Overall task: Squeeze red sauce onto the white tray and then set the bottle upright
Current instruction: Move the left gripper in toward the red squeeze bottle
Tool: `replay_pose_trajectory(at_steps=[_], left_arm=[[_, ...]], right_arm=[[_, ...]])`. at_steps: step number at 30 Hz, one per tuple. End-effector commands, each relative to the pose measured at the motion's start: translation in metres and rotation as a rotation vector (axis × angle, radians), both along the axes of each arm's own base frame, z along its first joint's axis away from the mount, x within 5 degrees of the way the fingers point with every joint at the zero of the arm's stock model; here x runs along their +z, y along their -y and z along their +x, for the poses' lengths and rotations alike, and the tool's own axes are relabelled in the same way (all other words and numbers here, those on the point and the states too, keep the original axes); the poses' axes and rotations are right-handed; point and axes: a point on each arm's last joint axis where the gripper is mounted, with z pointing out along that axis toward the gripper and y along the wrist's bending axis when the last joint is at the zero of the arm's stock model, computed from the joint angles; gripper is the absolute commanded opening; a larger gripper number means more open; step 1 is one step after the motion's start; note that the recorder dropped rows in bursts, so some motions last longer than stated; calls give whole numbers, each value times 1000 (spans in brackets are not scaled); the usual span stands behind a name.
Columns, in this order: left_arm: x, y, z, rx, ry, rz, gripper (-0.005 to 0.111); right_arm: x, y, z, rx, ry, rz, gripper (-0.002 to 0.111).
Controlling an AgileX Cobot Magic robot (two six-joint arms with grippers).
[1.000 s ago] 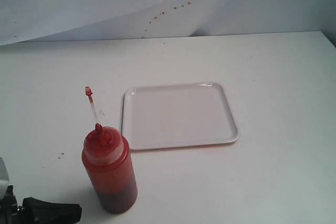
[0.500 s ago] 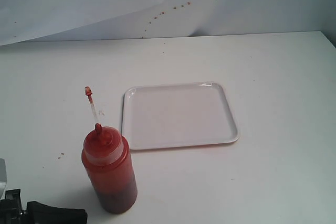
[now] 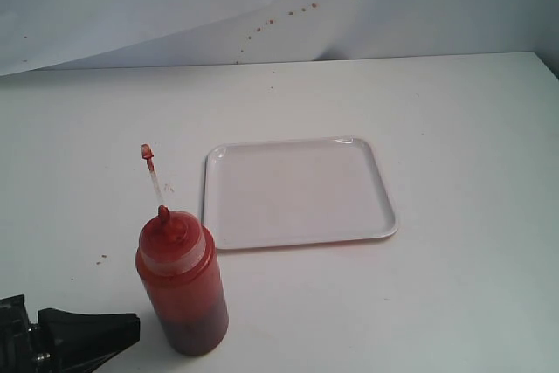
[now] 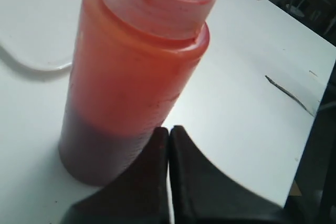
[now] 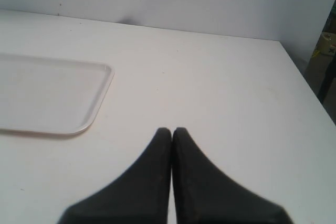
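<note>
Your stock on the table [image 3: 463,128]:

- Bottle [image 3: 182,290]: one. You will find it upright near the front left of the table, just beside the tray's near left corner but apart from it. It is a see-through squeeze bottle, red all through and darker at the base. It has one red nozzle [image 3: 163,213] and one thin clear tether rising to one small red tip cap [image 3: 147,152].
- Tray [image 3: 297,191]: one. It is white and rectangular with rounded corners and a low rim. It lies flat at mid-table, its surface plain glossy white.
- Grippers: two, both black. Your left gripper [image 4: 169,129] has its fingers pressed together with nothing between them. The tips sit low beside the bottle's dark lower part; you cannot tell whether they touch it. Your right gripper [image 5: 171,130] is likewise closed and empty, over bare table, with the tray's corner off to one side.
- Backdrop sheet [image 3: 131,6]: one. It is white, with a scatter of small reddish specks [image 3: 288,15], too fine to count.
</note>
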Motion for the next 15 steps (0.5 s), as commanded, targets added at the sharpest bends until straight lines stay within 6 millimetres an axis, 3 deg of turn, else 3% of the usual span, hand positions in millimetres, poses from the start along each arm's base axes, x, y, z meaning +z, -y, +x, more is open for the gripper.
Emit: replay_pose_trajectory(at_steps=[1,15], left_arm=[[0,-1,1,27,5,-5,1],[2,0,0,7,30,-21,1]], right_arm=[[-1,0,0,3,0,5,0],[-1,0,0,3,0,5,0]])
